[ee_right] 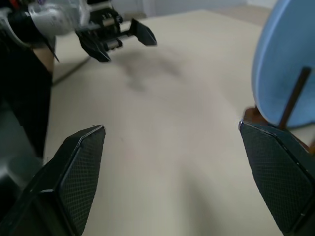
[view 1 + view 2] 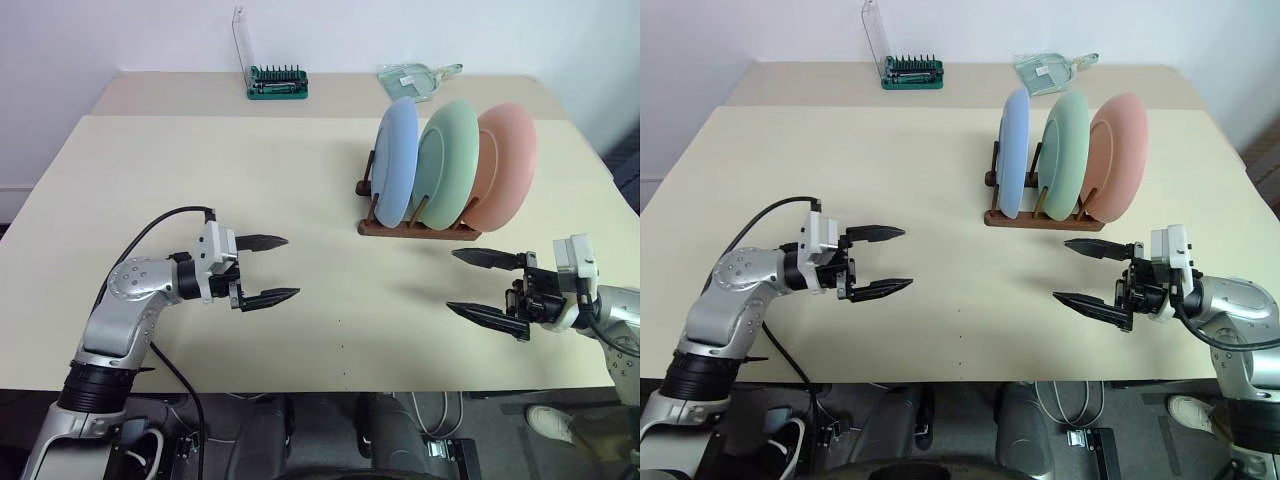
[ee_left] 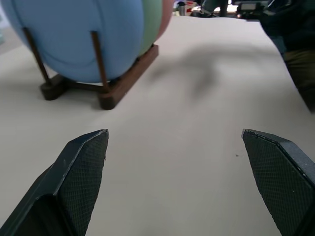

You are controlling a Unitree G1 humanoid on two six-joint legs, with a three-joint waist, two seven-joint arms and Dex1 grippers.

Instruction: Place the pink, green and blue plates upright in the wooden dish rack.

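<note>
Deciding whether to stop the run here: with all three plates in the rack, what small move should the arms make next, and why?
Probably just draw both arms back to rest. The blue plate, green plate and pink plate all stand upright in the dark brown wooden dish rack, and the left gripper and right gripper hang open, holding nothing.

On table (image 2: 200, 160): dish rack (image 2: 415, 228) at two o'clock, holding three upright plates (image 2: 455, 165) side by side. Bit case (image 2: 277, 83) at eleven o'clock, far edge. Clear packet (image 2: 415, 77) at one o'clock, behind rack.
</note>
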